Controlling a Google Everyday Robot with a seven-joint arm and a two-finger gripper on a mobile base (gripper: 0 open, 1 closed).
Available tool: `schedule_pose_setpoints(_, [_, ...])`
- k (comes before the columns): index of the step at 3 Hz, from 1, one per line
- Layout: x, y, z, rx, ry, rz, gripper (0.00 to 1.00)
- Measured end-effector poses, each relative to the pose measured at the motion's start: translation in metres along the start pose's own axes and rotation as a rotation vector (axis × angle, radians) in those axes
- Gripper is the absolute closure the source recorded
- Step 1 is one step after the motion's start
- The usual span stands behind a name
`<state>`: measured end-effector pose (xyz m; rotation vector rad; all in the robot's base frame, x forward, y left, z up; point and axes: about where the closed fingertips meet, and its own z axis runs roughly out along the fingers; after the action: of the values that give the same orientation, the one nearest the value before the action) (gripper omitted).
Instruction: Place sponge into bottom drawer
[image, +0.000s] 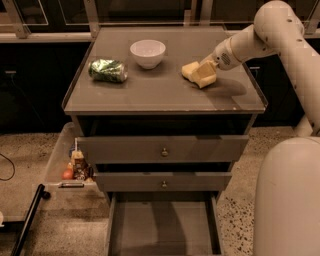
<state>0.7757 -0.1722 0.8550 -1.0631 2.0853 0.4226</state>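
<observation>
Gripper (206, 75) at the sponge (189, 69) — upper right of the bench (150, 95).
Soft and light, I judge; I'd pinch across its middle — whether it's clamped yet, I cannot tell.

Desk (150, 97): can (107, 70) left, bowl (148, 52) behind and right of it, sponge (189, 69) right of centre. Tool (205, 75) right against the sponge's right side. Bottom drawer (162, 227) sticks out forward below the two upper drawers (162, 149).

The cabinet top (165, 97) carries a green can (107, 70), a white bowl (147, 52) and the sponge (189, 69), with the hand (205, 74) against it.
</observation>
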Motion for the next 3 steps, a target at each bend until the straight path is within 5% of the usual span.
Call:
schedule_pose_setpoints(2, [0.0, 0.0, 0.0001, 0.0, 0.0, 0.0, 0.89])
schedule_pose_setpoints(3, [0.0, 0.0001, 0.0002, 0.0, 0.0, 0.0, 1.0])
